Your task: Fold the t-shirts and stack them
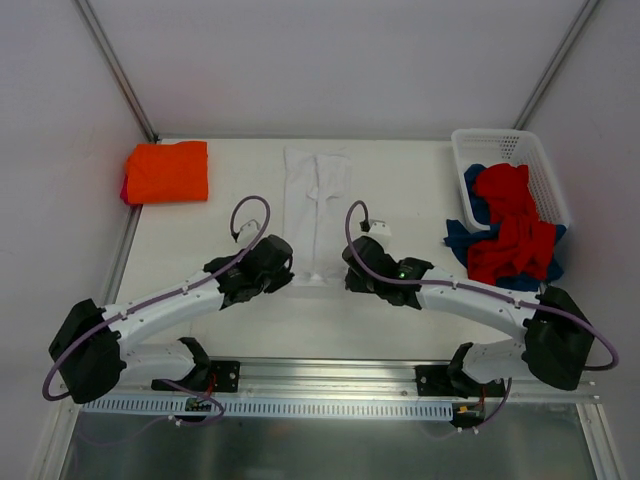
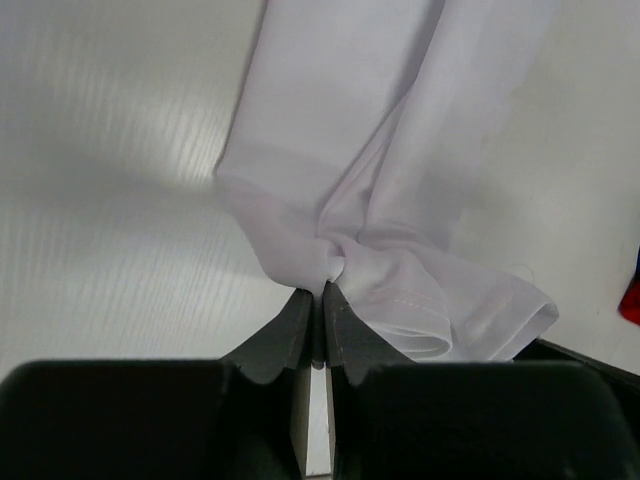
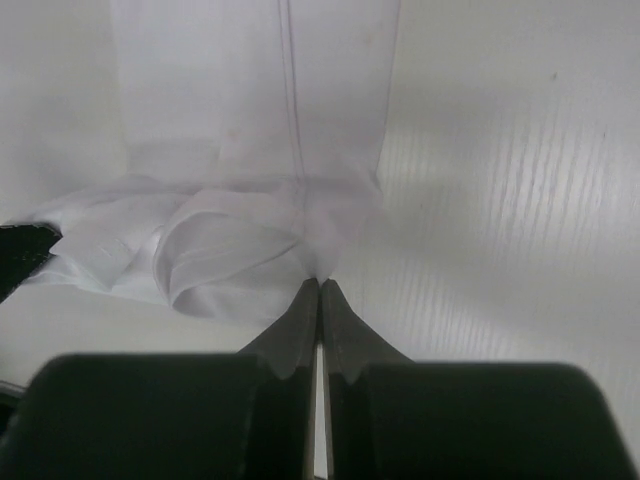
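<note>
A white t-shirt [image 1: 315, 205] lies folded into a long narrow strip down the middle of the table. My left gripper [image 2: 320, 290] is shut on the near left corner of the white t-shirt [image 2: 340, 150]. On the other side, my right gripper [image 3: 320, 282] is shut on the near right corner of the white t-shirt [image 3: 250, 110]. The two grippers [image 1: 300, 272] [image 1: 345, 270] sit close together at the strip's near end, where the cloth bunches. A folded orange t-shirt [image 1: 168, 171] lies at the back left. Red t-shirts [image 1: 512, 232] and blue t-shirts [image 1: 462, 238] spill from the basket.
A white perforated basket [image 1: 508, 150] stands at the back right, with cloth hanging over its near side onto the table. The table's left edge [image 1: 128, 240] runs just past the orange pile. Purple cables loop above both wrists.
</note>
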Motion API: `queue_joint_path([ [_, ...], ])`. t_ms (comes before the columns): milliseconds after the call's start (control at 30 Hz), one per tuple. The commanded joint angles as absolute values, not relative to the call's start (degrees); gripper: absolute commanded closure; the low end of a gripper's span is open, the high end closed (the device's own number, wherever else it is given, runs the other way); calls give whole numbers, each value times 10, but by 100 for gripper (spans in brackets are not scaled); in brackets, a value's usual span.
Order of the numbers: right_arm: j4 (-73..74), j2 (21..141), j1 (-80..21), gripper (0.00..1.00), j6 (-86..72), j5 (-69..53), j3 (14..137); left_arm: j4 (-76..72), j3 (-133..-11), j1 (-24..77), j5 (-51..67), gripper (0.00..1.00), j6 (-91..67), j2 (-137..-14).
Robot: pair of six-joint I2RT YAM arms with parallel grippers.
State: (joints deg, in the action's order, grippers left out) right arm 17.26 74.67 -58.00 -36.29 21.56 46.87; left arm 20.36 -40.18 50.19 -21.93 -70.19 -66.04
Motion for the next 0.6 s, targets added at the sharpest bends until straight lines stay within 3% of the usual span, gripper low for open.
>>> queue_joint_path([
  [0, 191, 789, -546, 100, -320, 222, 523, 215, -453, 452, -211, 95, -637, -688],
  [267, 207, 927, -461, 99, -255, 168, 670, 209, -599, 339, -175, 98, -536, -842],
  [567, 251, 1054, -411, 100, -214, 154, 852, 205, -753, 285, -104, 100, -496, -996],
])
